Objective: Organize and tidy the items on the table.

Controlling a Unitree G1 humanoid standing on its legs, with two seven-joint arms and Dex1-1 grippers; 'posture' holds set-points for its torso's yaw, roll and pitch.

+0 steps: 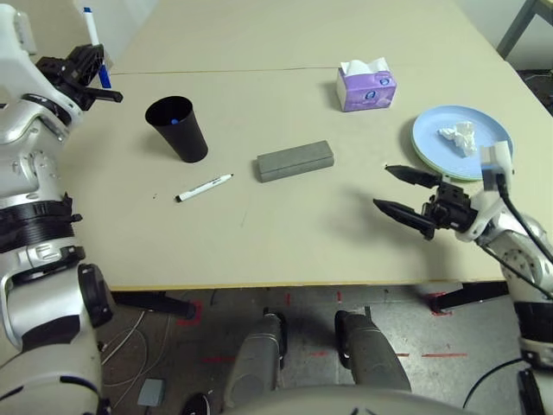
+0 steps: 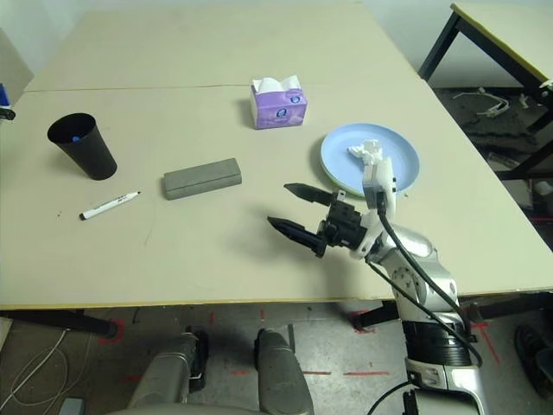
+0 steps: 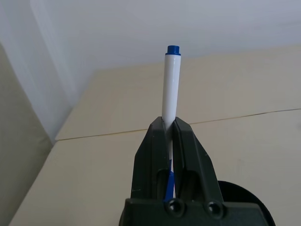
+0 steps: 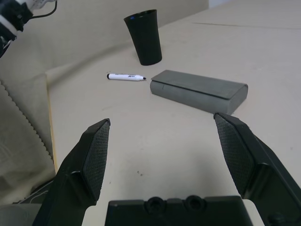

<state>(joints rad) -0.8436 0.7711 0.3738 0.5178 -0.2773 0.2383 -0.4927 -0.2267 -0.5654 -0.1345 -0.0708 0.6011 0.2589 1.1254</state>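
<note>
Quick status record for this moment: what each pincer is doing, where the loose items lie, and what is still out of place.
left pincer: shut on the blue-capped marker, raised at the table's left side
right pincer: open, holding nothing, above the table near the plate
black cup: upright, something blue inside
black-capped marker: lying on the table between cup and front edge
grey case: closed, mid-table
tissue box: behind the case
plate: holds the crumpled tissue
still loose: black-capped marker
</note>
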